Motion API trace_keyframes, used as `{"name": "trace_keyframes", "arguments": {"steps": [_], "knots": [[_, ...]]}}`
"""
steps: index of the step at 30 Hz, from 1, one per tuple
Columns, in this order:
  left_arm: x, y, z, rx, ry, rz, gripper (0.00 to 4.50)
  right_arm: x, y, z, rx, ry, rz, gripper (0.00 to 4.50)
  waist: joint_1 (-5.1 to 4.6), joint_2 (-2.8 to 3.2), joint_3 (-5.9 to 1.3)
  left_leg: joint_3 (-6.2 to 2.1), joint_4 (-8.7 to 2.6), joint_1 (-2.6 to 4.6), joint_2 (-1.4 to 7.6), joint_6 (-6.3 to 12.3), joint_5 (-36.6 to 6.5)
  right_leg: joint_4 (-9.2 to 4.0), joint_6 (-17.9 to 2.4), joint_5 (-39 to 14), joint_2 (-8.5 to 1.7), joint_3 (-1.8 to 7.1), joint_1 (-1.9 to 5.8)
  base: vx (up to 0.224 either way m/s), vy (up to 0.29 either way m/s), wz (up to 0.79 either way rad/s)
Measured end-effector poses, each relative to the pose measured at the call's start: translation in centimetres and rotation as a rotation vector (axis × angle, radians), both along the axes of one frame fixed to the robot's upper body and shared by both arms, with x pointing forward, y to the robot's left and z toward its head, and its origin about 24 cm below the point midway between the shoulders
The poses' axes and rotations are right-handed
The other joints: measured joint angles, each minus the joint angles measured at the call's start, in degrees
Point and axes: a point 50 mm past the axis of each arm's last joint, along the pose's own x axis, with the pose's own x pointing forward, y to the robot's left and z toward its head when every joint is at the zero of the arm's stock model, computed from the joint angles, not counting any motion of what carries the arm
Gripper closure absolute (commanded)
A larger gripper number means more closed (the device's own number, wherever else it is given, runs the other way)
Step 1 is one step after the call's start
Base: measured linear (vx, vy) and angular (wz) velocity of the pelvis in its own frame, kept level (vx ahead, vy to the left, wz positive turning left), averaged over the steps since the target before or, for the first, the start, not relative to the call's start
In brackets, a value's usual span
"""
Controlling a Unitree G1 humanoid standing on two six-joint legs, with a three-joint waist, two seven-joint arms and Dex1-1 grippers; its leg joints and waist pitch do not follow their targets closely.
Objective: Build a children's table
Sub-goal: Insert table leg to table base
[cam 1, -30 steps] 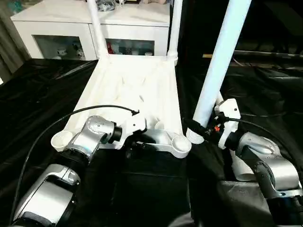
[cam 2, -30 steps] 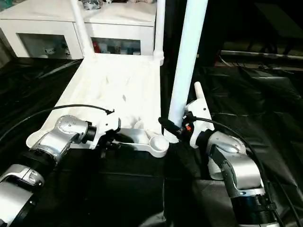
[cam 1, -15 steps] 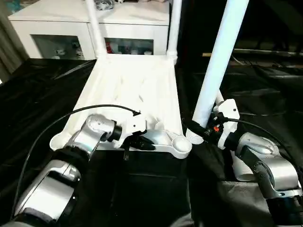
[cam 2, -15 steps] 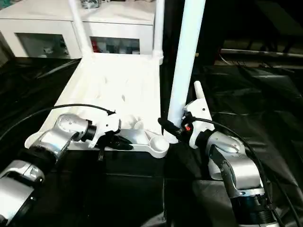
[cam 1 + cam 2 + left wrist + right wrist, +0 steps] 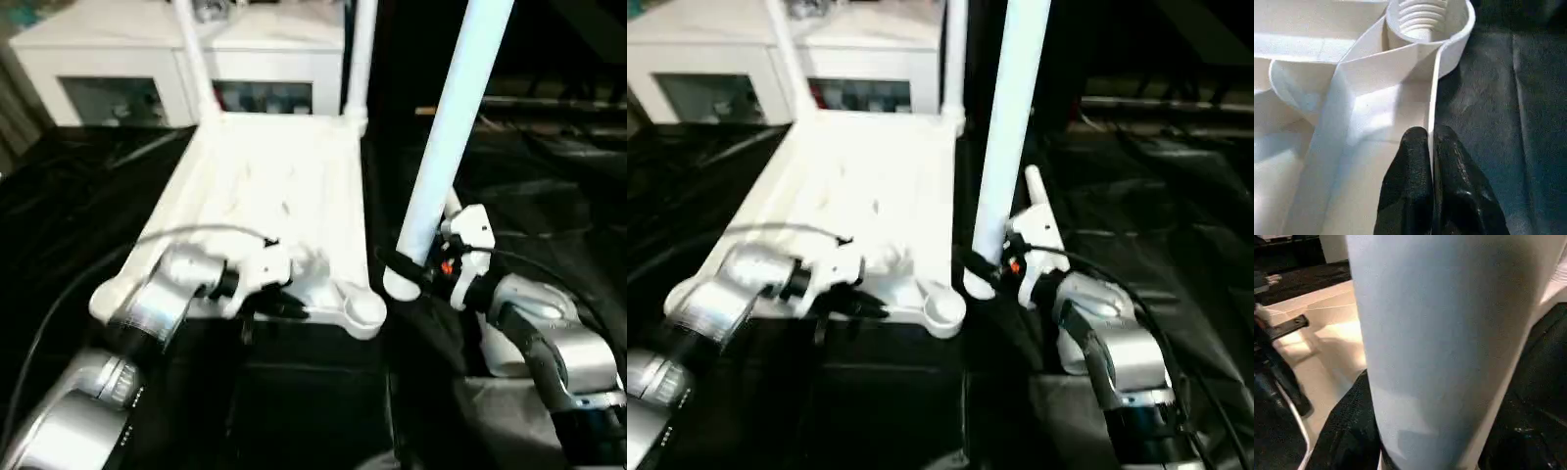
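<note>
Item: children's tabletop [image 5: 279,176], white moulded plastic, lying underside up on the black-draped bench, near edge toward the robot; two legs already upright in its far corner sockets; near right socket [image 5: 1425,19] threaded and vacant. Left tool [image 5: 1431,147] clenched on the thin near rim wall, beside that socket. Right tool [image 5: 416,266] grasping the third leg [image 5: 446,137] low on its shaft, upright just beside the near right corner. Handling, judged: light, stiff, smooth and liable to slip; hold legs near the base, tabletop by its rim.
</note>
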Motion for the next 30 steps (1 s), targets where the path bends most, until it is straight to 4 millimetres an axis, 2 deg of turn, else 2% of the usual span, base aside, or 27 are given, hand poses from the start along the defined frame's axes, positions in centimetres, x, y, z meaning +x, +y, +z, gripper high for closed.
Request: {"name": "trace_keyframes", "arguments": {"steps": [3, 4, 7, 10, 17, 18, 21, 25, 30], "knots": [[-1.2, -0.5, -0.3, -0.05, 0.029, 0.031, 4.45, 0.0, 0.0, 0.0, 0.001, 0.001, -0.002, 2.56, -0.08, -0.02, 0.02, 0.01, -0.04, -0.05, 0.04, 0.0, 0.0, -0.01, -0.03, -0.02, 0.03, -0.03, -0.08, 0.0, 0.0, 0.0], [-1.3, -0.6, -0.3, -0.058, 0.027, 0.035, 4.03, 0.0, 0.0, 0.0, 0.001, 0.001, -0.002, 2.56, -0.02, -0.02, 0.02, 0.01, -0.04, -0.06, 0.06, 0.0, 0.01, 0.0, -0.03, -0.02, 0.04, -0.03, -0.09, 0.0, 0.0, 0.0], [-1.5, -0.6, -0.6, -0.064, 0.032, 0.062, 3.85, 0.0, 0.2, -0.1, 0.005, 0.005, 0.004, 2.56, 0.36, -0.07, 0.05, 0.01, -0.04, -0.05, 0.08, -0.01, 0.02, 0.03, -0.02, -0.02, 0.05, -0.06, -0.08, 0.0, 0.0, 0.0], [-1.5, -0.6, -0.4, -0.042, 0.018, 0.089, 3.47, -0.1, 0.6, -0.4, 0.006, 0.017, 0.017, 2.56, 0.78, -0.07, 0.05, 0.03, -0.03, -0.06, 0.09, -0.02, 0.02, 0.03, -0.02, 0.0, 0.04, -0.06, -0.07, 0.0, 0.0, 0.0], [-1.6, -0.2, -0.4, -0.015, 0.028, 0.114, 3.47, 0.0, 0.6, -0.4, 0.005, 0.015, 0.018, 2.56, 0.9, -0.04, 0.08, 0.05, -0.03, -0.07, 0.09, -0.03, 0.03, 0.03, -0.01, 0.01, 0.03, -0.06, -0.07, 0.0, 0.0, 0.0], [-1.6, -0.2, -0.4, -0.014, 0.03, 0.116, 3.83, 0.0, 0.5, -0.4, 0.005, 0.015, 0.017, 2.56, 0.89, -0.03, 0.08, 0.05, -0.03, -0.07, 0.09, -0.03, 0.03, 0.03, -0.01, 0.01, 0.03, -0.06, -0.07, 0.0, 0.0, 0.0], [-1.6, -0.1, -0.4, -0.015, 0.041, 0.122, 3.86, 0.0, 0.5, -0.4, 0.004, 0.015, 0.016, 2.56, 0.87, 0.01, 0.1, 0.05, -0.03, -0.07, 0.09, -0.03, 0.03, 0.03, -0.01, 0.01, 0.03, -0.06, -0.07, 0.0, 0.0, 0.0], [-1.6, -0.1, -0.4, -0.02, 0.05, 0.127, 4.3, 0.0, 0.5, -0.4, 0.004, 0.016, 0.014, 2.56, 0.79, 0.05, 0.11, 0.05, -0.03, -0.05, 0.09, -0.04, 0.03, 0.06, -0.01, 0.03, 0.03, -0.06, -0.06, 0.0, 0.0, 0.0], [-1.6, -0.3, -0.4, -0.026, 0.048, 0.115, 4.42, 0.0, 0.5, -0.4, 0.006, 0.016, 0.013, 2.56, 0.43, 0.07, 0.11, 0.05, -0.03, -0.05, 0.09, -0.04, 0.03, 0.05, -0.01, 0.02, 0.04, -0.05, -0.08, 0.0, 0.0, 0.0]]}}
